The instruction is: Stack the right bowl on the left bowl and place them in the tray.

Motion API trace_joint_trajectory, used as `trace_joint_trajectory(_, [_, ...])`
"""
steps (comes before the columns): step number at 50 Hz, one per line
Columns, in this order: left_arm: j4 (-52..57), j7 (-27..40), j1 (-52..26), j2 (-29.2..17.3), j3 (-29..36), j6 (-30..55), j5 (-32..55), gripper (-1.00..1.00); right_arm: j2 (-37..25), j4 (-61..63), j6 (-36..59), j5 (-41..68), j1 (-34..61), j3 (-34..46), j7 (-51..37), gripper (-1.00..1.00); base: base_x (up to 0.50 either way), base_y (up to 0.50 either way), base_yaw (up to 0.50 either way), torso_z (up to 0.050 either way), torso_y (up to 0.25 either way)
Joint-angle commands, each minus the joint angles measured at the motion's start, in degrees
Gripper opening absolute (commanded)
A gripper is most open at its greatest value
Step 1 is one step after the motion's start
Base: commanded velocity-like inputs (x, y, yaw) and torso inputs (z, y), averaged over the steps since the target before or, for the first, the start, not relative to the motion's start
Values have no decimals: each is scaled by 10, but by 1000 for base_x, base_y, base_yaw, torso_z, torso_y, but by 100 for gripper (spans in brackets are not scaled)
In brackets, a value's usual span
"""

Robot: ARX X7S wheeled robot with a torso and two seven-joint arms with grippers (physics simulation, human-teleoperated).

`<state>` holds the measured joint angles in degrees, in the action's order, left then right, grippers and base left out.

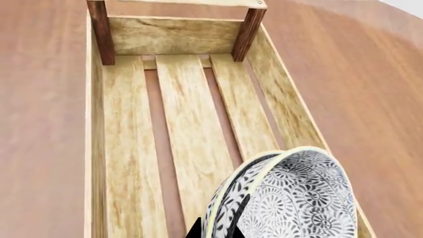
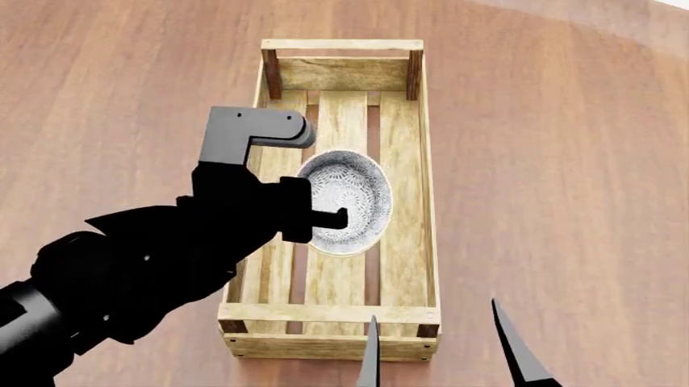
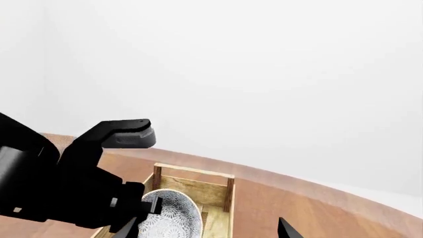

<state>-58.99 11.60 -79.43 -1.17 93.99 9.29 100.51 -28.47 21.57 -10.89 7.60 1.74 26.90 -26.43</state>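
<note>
The tray (image 2: 428,161) is a long light-wood crate with a three-slat floor, lying lengthwise away from me. A grey-and-white patterned bowl hangs tilted over the tray's middle. My left gripper (image 2: 326,218) is shut on its rim. In the left wrist view the bowl fills the near corner, with my left gripper (image 1: 218,231) pinching the rim above the tray's slats (image 1: 191,124). I cannot tell whether the bowl touches the floor. My right gripper (image 2: 441,355) is open and empty, just off the tray's near end.
The brown wooden table (image 2: 560,161) lies all round the tray. The right wrist view shows my left arm (image 3: 66,193), the bowl (image 3: 175,218), the tray's far end (image 3: 195,174) and a white background.
</note>
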Motion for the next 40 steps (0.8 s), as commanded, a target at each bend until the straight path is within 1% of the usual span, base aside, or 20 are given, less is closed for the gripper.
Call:
trace_joint_trajectory(1, [-14, -16, 3, 12, -33, -4, -35, -100, 10, 0, -4, -9, -1, -12, 11, 100, 0, 0, 0, 0, 0])
trace_joint_trajectory(8, [-10, -25, 3, 12, -33, -2, -49, -100, 9, -4, -7, -9, -1, -12, 11, 100, 0, 0, 0, 0, 1])
trace_joint_trajectory(14, [-7, -28, -1, 12, -35, 5, -91, -100, 10, -9, -10, -7, -1, -11, 12, 100, 0, 0, 0, 0, 0])
trace_joint_trajectory(26, [-3, -44, -17, 12, -40, 29, -138, -100, 9, -6, -8, -2, 0, -11, 11, 100, 0, 0, 0, 0, 1])
trace_joint_trajectory(40, [3, -61, 0, 12, -44, 26, -149, -100, 8, -9, -11, 0, -1, -10, 11, 100, 0, 0, 0, 1, 1])
